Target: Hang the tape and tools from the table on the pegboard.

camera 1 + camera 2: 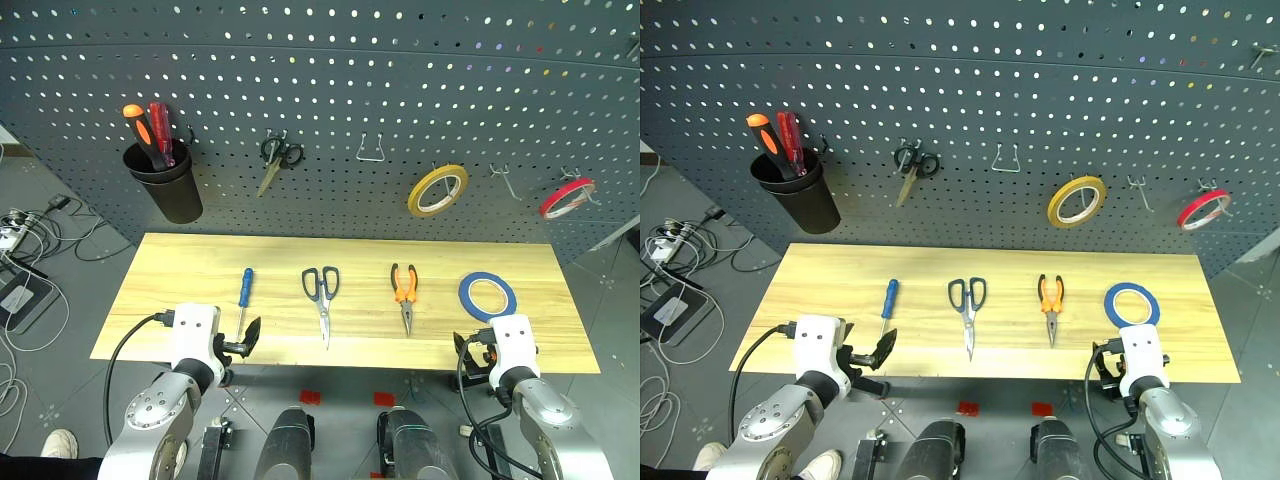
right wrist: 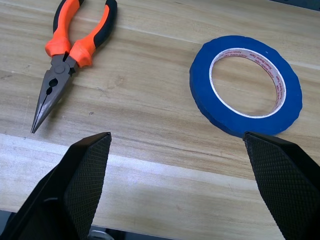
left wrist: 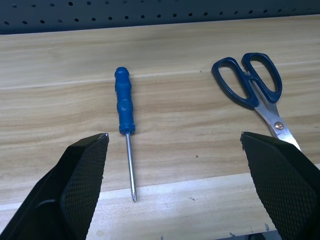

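Head views: Four items are laid in a row on the worktop (image 1: 200, 262), in front of the pegboard (image 1: 330, 90). Taking the scissors (image 1: 322, 291) as the landmark, the blue screwdriver (image 1: 244, 292) lies to their left; the pliers (image 1: 404, 290) and then the blue tape (image 1: 487, 294) lie to their right. The left gripper (image 1: 243, 340) is positioned at the near worktop edge just before the screwdriver tip. The right gripper (image 1: 1127, 352) is positioned at the same edge, just before the tape.

Left wrist view: The jaws are spread wide and empty. The screwdriver lies between them, nearer one finger (image 3: 82, 170); the scissors lie toward the other.

Right wrist view: The jaws are released and empty. The tape lies ahead of one finger (image 2: 282, 172), the pliers ahead of the other.
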`<act>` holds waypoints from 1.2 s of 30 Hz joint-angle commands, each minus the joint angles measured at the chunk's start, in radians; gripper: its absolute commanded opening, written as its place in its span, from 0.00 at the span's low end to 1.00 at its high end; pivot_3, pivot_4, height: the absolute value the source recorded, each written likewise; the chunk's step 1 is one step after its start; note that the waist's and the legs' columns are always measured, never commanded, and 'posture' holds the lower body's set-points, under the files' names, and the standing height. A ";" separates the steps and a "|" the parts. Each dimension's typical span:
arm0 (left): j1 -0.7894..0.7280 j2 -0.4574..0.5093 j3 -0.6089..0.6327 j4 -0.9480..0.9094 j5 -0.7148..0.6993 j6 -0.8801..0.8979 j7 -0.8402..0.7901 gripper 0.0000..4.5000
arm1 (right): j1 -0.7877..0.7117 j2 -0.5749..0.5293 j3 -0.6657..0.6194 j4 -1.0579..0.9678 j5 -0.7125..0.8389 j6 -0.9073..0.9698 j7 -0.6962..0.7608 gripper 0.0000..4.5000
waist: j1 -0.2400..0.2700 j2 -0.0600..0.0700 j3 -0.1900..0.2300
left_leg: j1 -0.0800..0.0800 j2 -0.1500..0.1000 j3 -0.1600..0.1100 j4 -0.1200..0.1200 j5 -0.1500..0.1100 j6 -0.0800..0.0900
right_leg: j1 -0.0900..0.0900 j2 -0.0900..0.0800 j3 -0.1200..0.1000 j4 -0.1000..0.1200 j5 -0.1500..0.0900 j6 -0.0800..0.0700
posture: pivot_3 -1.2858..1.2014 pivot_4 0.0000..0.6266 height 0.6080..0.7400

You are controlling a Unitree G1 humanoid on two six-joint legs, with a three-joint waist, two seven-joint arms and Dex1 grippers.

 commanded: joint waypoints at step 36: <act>-1.004 -0.147 -0.577 0.925 0.166 -0.582 -0.755 0.99 | -0.450 -0.110 -0.007 0.358 0.017 -0.045 0.095 1.00 | -0.032 -0.001 0.135 | -0.003 0.001 0.006 0.002 0.000 0.000 | -0.005 0.003 0.000 0.003 0.001 0.000 | 0.53 0.70 1.00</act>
